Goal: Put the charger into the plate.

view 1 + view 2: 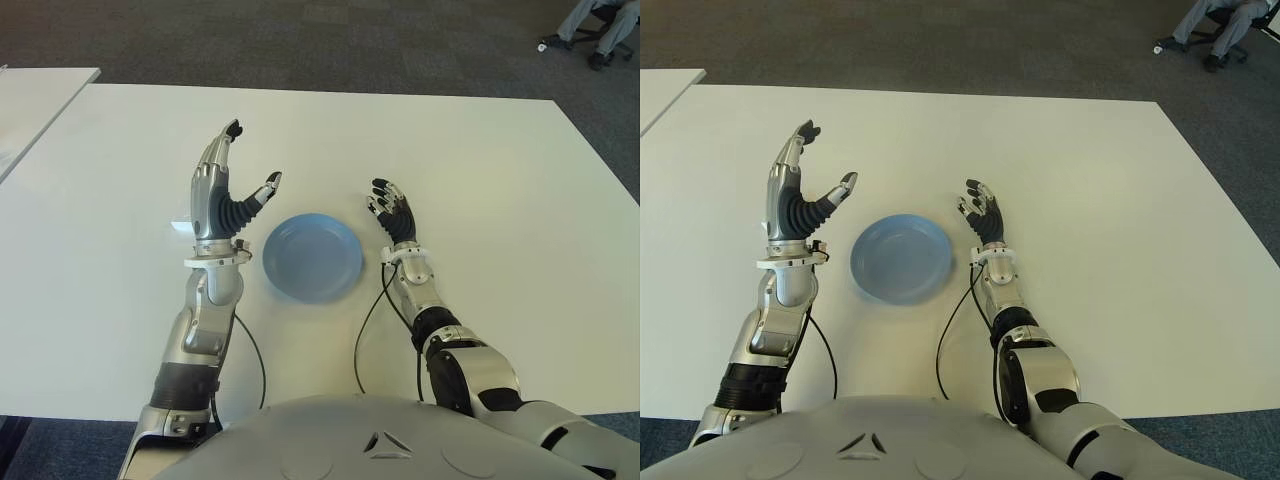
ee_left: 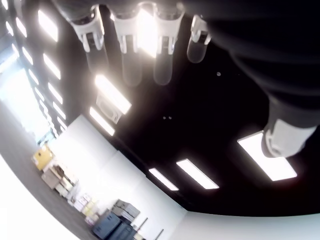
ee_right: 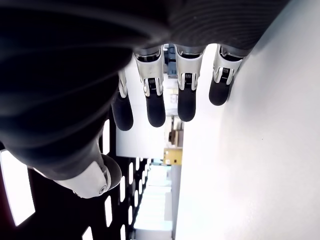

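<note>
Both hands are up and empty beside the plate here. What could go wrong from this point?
1. No charger is clearly visible. Only a small pale object shows partly behind the left hand, so the hand may search or grasp blindly.
2. The plate sits between both open hands; the right hand is close to its rim, so a sweep might shove it.

— That plate [image 1: 312,257] between the two hands, what colour would you call it?

— Plain light blue, no pattern. It sits on a white table [image 1: 480,170], and beyond the fingertips the floor [image 1: 330,40] is dark grey carpet in faint squares.

— And the hands?

— The left hand [image 1: 222,190] is silver with black palm and fingertips (its thumb tip too). The right hand [image 1: 393,212] looks mostly black, with a white wrist ring. Black cables [image 1: 365,330] trail back from both wrists.
</note>
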